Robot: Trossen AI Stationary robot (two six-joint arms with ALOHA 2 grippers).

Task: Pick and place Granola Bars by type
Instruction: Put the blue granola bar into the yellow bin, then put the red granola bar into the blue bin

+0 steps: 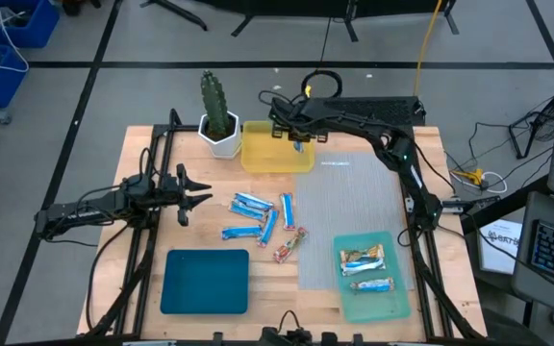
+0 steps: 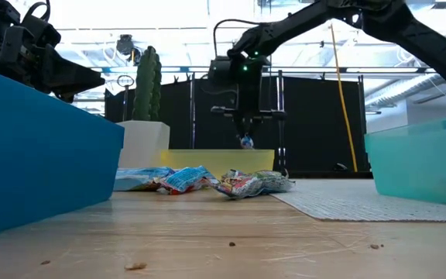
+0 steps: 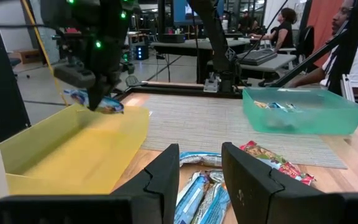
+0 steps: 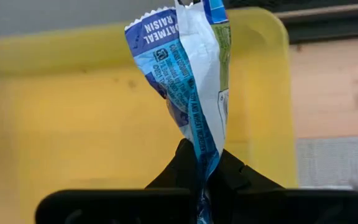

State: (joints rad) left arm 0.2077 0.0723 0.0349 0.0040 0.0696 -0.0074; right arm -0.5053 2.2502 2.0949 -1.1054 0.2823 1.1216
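Several blue-and-white granola bars (image 1: pixel 256 205) lie loose mid-table, with a reddish multicoloured one (image 1: pixel 289 244) beside them. One tan and two mostly blue bars (image 1: pixel 363 258) lie in the light teal tray (image 1: pixel 397 300). My right gripper (image 1: pixel 298 141) hangs over the yellow tray (image 1: pixel 258 154) at the far side, shut on one blue-and-white bar (image 4: pixel 188 74). My left gripper (image 1: pixel 203 189) is open and level, left of the loose bars; in its wrist view (image 3: pixel 201 168) the bars (image 3: pixel 197 193) lie just ahead of its fingers. My right gripper pinches the blue-and-white bar by one end of its wrapper (image 4: pixel 202 163) between the two fingertips, coming from above and pointing down. The bar hangs below the fingers, lifted clear over the yellow tray's floor (image 4: pixel 73 124); the low view shows it (image 2: pixel 246 142) just above the tray rim.
A potted cactus in a white pot (image 1: pixel 219 125) stands left of the yellow tray. A dark teal tray (image 1: pixel 205 281) sits at the near left. A grey woven mat (image 1: pixel 349 207) covers the right middle. People sit at desks beyond the table (image 3: pixel 284 25).
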